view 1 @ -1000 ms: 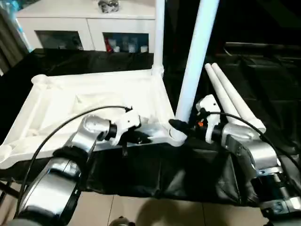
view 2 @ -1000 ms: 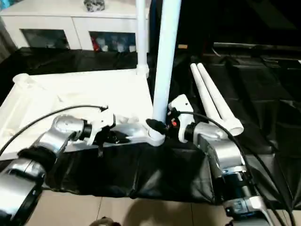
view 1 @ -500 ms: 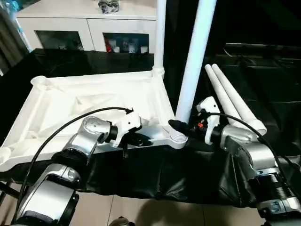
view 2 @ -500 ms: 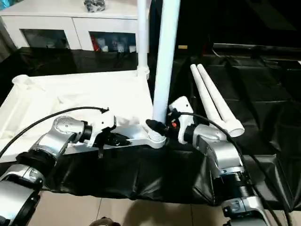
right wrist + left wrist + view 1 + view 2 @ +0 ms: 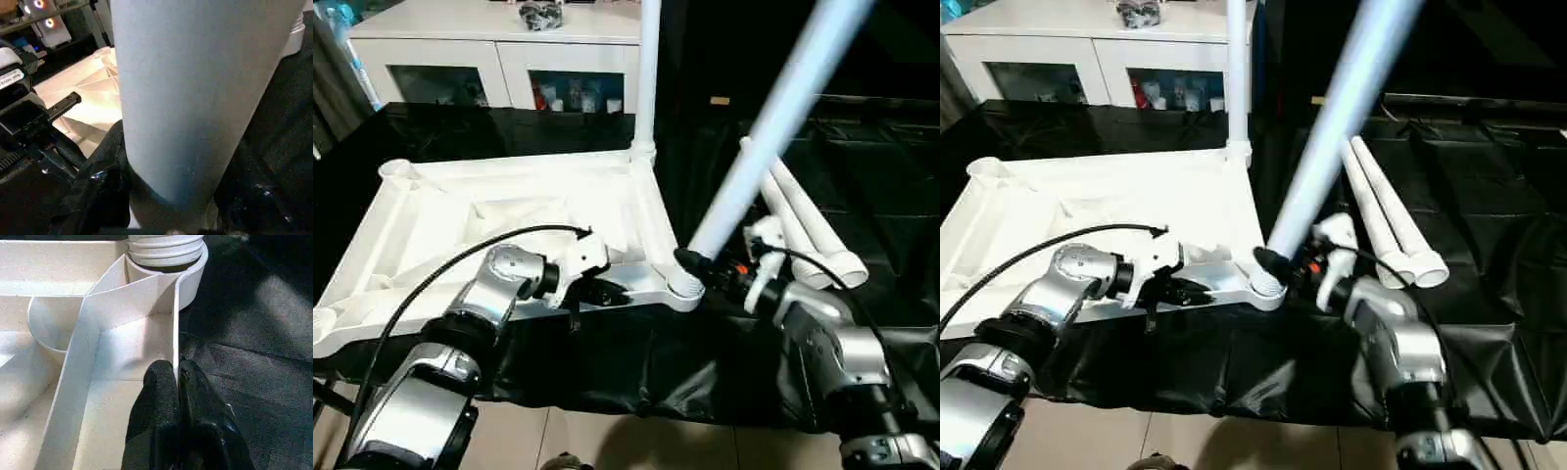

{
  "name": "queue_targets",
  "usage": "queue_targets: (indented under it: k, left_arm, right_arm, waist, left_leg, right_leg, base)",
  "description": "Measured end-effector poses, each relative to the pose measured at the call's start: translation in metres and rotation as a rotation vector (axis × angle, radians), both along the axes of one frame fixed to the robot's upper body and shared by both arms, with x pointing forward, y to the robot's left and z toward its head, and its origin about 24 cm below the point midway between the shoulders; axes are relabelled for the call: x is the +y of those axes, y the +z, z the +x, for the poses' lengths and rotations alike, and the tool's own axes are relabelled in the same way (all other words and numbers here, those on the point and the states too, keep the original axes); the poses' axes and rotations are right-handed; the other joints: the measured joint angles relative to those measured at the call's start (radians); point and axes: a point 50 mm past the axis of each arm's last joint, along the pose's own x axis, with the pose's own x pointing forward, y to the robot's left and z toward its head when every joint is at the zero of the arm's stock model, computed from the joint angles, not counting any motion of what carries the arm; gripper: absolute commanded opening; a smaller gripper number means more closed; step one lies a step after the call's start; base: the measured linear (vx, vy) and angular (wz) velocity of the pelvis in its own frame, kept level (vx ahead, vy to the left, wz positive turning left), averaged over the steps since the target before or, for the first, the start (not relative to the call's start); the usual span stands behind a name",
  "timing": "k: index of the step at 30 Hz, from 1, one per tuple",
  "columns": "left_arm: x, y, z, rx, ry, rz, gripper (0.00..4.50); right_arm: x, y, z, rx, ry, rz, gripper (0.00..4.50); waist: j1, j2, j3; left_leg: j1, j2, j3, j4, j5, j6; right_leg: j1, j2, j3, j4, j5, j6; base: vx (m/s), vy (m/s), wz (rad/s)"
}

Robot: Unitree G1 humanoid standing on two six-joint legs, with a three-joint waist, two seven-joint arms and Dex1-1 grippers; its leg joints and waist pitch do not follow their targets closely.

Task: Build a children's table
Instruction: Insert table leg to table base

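Leg change noted: long white tube leg point(image 5: 773, 127) in right gripper point(image 5: 705, 270), upright half a second earlier, now tipped far over to the right, foot at near corner socket point(image 5: 683, 286). Judged: not seated; needs righting. Right gripper clamped around that leg. Left gripper point(image 5: 177, 382) pressed together on rim wall of white ribbed plastic tabletop point(image 5: 489, 211), upside down on black-draped counter point(image 5: 636, 362). Far corner socket point(image 5: 641, 152): upright leg point(image 5: 649, 69) in. Left sockets vacant. Two spare legs point(image 5: 808, 220) beside.
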Motion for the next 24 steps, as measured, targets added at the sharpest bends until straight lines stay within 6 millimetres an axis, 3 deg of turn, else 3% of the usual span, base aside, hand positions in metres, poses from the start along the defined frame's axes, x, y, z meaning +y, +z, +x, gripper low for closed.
queue_targets:
  k: [13, 18, 24]
  left_arm:
    - [-0.003, -0.002, 0.000, -0.002, -0.003, 0.004, 0.00]
    - [-0.002, -0.003, 0.000, 0.000, 0.002, 0.011, 0.00]
    - [-0.002, -0.004, -0.001, 0.004, 0.002, 0.019, 0.00]
  right_arm:
    - [0.000, -0.006, -0.012, -0.084, -0.008, -0.057, 1.89]
    - [0.003, -0.004, -0.011, -0.115, 0.033, -0.149, 1.89]
    - [0.007, 0.002, -0.007, -0.134, 0.105, -0.237, 1.89]
  waist:
    - [0.000, -0.003, -0.005]
    - [-0.002, -0.004, -0.006]
    - [-0.016, -0.005, -0.006]
  left_leg:
    - [0.001, 0.000, 0.000, -0.001, -0.001, 0.001]
    - [0.007, -0.001, 0.000, -0.003, -0.001, 0.001]
    - [0.015, -0.001, 0.000, -0.007, -0.001, 0.001]
  right_leg:
    - [0.002, 0.000, 0.000, -0.002, -0.001, 0.001]
    - [0.007, 0.000, 0.000, -0.004, -0.001, 0.001]
    - [0.017, 0.000, -0.001, -0.013, -0.001, 0.002]
  base:
    - [0.000, 0.000, 0.00]
    - [0.000, 0.000, 0.00]
    - [0.000, 0.000, 0.00]
